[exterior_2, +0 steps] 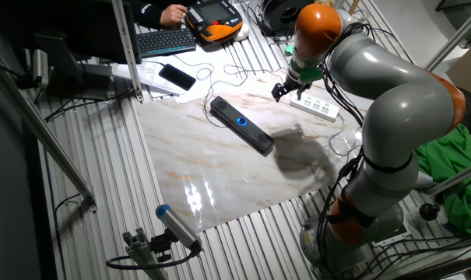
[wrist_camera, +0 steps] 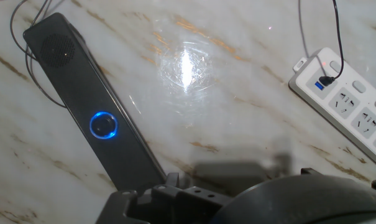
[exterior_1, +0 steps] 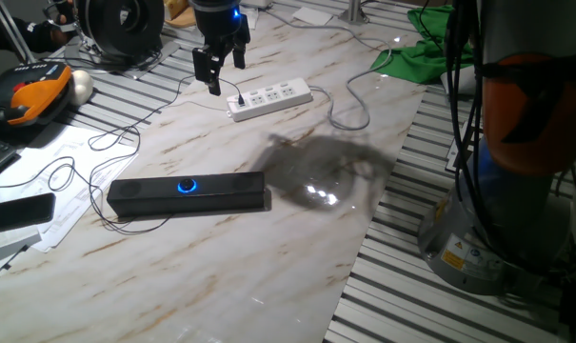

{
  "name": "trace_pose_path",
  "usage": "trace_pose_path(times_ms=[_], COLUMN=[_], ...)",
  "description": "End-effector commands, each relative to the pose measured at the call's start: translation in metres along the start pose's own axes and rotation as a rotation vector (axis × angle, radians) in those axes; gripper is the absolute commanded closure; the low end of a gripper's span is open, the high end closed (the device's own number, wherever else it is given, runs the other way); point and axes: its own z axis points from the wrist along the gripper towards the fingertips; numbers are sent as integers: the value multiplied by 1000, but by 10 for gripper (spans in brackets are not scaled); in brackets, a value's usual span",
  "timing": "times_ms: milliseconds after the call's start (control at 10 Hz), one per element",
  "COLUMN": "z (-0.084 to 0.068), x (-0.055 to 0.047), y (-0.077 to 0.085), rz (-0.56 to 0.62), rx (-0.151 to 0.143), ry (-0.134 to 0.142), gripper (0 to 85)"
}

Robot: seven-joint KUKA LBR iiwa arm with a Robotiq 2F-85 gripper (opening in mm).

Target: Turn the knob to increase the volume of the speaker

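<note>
We see the speaker lying flat on the marble table, toward its left side in one fixed view, with the knob glowing blue at the middle of its top face. A thin cable loops away from the speaker's left end.

Our gripper hangs in the air at the far side of the table, well apart from the speaker and high up near the white power strip. Its two fingers point down with a gap between them, and nothing sits in that gap, so the jaws stand spread and empty.

In the other fixed view the gripper shows to the right of the speaker, near the strip, and the knob is a small blue dot.

From the hand view we look down on the speaker running diagonally at the left, the knob ringed in blue, and the strip at the right with a black plug in it. The fingertips show at the bottom edge there.
</note>
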Motion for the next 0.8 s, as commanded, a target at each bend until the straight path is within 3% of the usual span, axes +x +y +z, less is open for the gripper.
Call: trace_pose_path(times_ms=[0, 100, 700], z=[0, 0, 0], x=[0, 0, 0], y=[0, 0, 0], rz=[0, -237, -239], rx=[0, 105, 105], ry=[0, 207, 204], gripper=[850, 850, 850])
